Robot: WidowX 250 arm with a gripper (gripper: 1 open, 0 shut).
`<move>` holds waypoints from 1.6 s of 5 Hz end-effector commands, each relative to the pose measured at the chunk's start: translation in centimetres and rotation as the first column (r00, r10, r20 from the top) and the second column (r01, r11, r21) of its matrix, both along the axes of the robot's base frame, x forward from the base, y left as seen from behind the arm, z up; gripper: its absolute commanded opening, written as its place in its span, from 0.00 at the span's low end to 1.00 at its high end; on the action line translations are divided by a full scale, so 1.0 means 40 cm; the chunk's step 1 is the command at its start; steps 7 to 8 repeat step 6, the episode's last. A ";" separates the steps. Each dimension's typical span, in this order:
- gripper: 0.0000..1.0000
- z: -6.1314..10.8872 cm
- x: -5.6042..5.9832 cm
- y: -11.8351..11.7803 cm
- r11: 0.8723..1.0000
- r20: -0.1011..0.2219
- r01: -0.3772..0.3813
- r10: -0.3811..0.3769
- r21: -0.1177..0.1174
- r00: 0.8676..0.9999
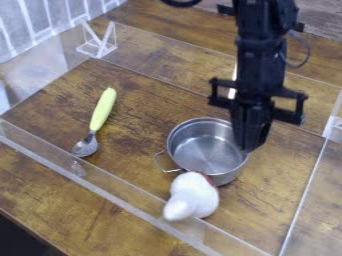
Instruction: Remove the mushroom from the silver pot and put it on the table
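The mushroom (190,196) lies on its side on the table (54,110), just in front of the silver pot (207,151), and mostly its white part faces the camera. Nothing is in the pot that I can see. My gripper (251,140) hangs point-down above the pot's right rim, its fingers shut together with nothing between them, and it is clear of the mushroom.
A metal spoon with a yellow-green handle (96,120) lies to the left of the pot. Clear acrylic strips (120,200) edge the wooden surface at the front and right. A small clear stand (95,40) sits at the back left.
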State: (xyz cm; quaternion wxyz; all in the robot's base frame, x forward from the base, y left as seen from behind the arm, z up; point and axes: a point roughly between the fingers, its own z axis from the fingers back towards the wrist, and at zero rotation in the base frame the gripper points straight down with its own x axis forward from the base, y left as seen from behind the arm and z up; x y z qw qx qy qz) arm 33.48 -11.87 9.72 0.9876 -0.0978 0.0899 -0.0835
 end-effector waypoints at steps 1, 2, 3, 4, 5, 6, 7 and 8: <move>1.00 0.052 0.019 -0.019 1.000 0.062 0.022 -0.021 -0.006 0.998; 1.00 0.023 0.007 -0.046 0.999 0.056 0.037 -0.037 0.002 0.998; 1.00 0.000 -0.013 -0.088 0.998 0.063 0.064 -0.065 0.015 0.996; 1.00 -0.007 -0.015 -0.097 0.999 0.052 0.043 -0.044 0.029 0.998; 1.00 -0.027 -0.011 -0.098 0.999 0.023 0.022 -0.023 0.036 0.999; 1.00 -0.044 -0.005 -0.101 0.999 0.005 0.001 -0.002 0.046 1.000; 1.00 -0.044 -0.005 -0.101 0.999 0.005 0.001 -0.002 0.046 1.000; 1.00 -0.044 -0.005 -0.101 0.999 0.005 0.001 -0.002 0.046 1.000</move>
